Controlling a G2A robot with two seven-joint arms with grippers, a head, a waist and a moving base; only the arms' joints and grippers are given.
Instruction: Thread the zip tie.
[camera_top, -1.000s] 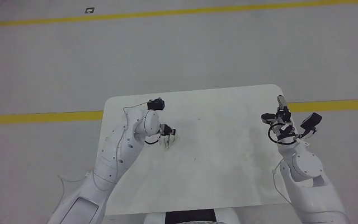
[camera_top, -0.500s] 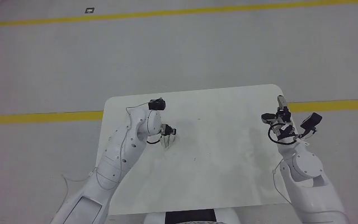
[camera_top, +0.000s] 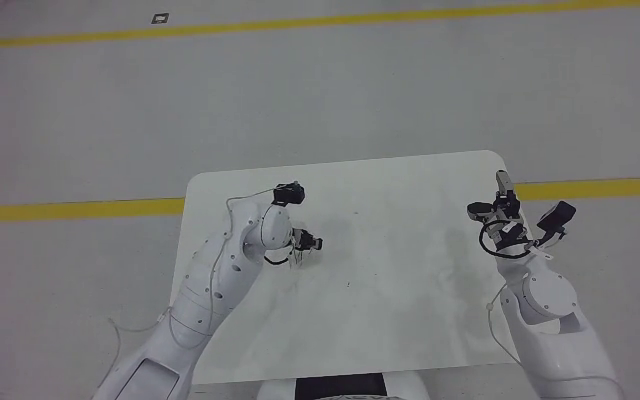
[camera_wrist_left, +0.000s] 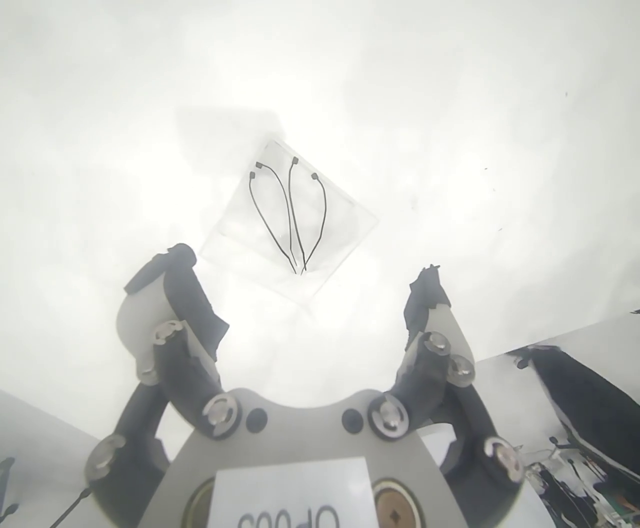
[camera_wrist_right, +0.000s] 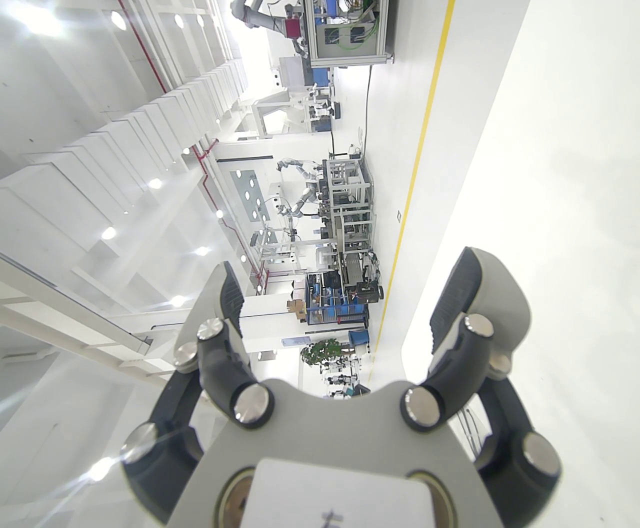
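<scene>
Several thin black zip ties (camera_wrist_left: 290, 215) lie side by side on a clear square sheet (camera_wrist_left: 345, 220) on the white table (camera_top: 400, 300). My left gripper (camera_wrist_left: 302, 267) hangs open just above the near corner of that sheet, with nothing between its black-taped fingers (camera_wrist_left: 180, 295). From above, the left gripper (camera_top: 310, 243) is over the table's left half. My right gripper (camera_top: 500, 195) is held up at the table's right edge, open and empty, and in its wrist view the right gripper (camera_wrist_right: 345, 280) points out toward the room.
The table's far edge (camera_top: 350, 165) runs close behind the left arm. A yellow floor line (camera_top: 90, 208) passes behind the table. Bare tabletop spreads between the two arms.
My left arm has shifted slightly right and toward the table's middle, carrying its gripper along. The right arm has not moved.
</scene>
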